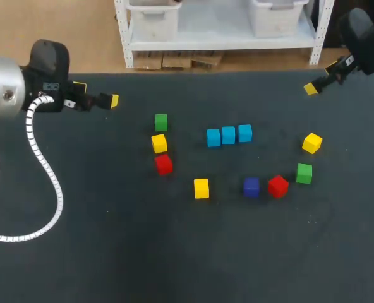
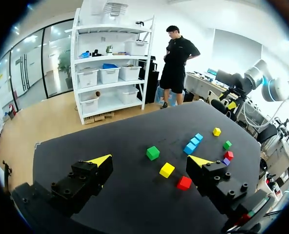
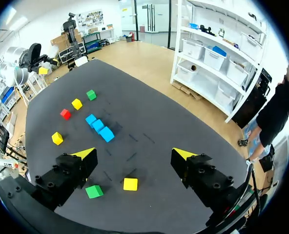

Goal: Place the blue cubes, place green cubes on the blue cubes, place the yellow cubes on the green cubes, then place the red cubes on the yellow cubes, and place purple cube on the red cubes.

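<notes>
Left end effector [image 2: 150, 159], right end effector [image 3: 133, 152] spread, empty; purple cube [image 1: 251, 187] shows head view, not right wrist.

A row of three cubes [image 1: 229, 135] lies touching at centre, a column of three cubes [image 1: 161, 142] to its left. Nearer the robot sit a lone cube [image 1: 201, 188] and a close pair of cubes [image 1: 251, 187]; two further cubes [image 1: 311, 143] lie at right.
</notes>
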